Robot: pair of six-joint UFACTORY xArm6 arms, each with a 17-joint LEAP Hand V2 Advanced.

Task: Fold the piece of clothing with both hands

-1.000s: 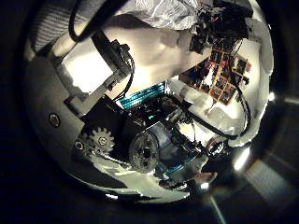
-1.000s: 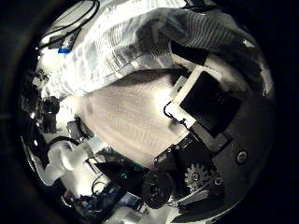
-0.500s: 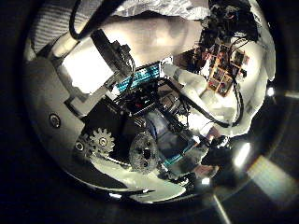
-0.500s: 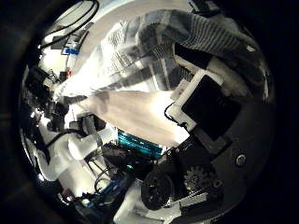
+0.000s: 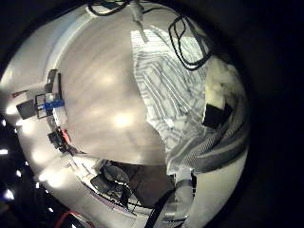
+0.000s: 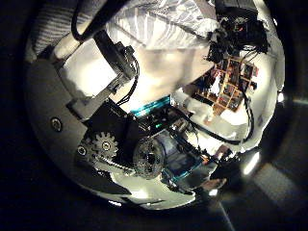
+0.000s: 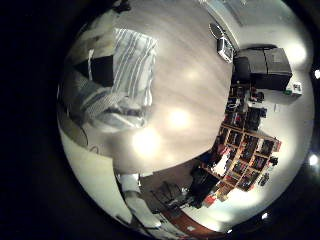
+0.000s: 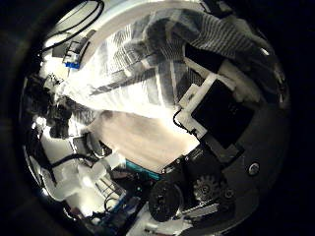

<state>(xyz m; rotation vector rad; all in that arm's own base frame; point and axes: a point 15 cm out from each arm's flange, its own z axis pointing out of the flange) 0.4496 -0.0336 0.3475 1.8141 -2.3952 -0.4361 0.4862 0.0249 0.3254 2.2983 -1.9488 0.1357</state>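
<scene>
You are lifting the shirt [image 5: 176, 100] off the worktop [image 5: 100, 95] by one edge, most likely to carry it over for a fold. Left hand [image 5: 218, 95] is clenching the cloth, fingers curled round a bunched edge, and the rest is trailing down onto the wood. In the left thumb view the shirt is sitting just past the fingers [image 6: 115, 58]. Right hand [image 8: 212, 103] is also gripping it, striped cloth bunching against the fingers and hanging to the worktop. Beside the shirt a small box [image 5: 49, 103] is lying well apart, not blocking. Shelves [image 7: 245, 150] are standing beyond the worktop, clear of the fold.
</scene>
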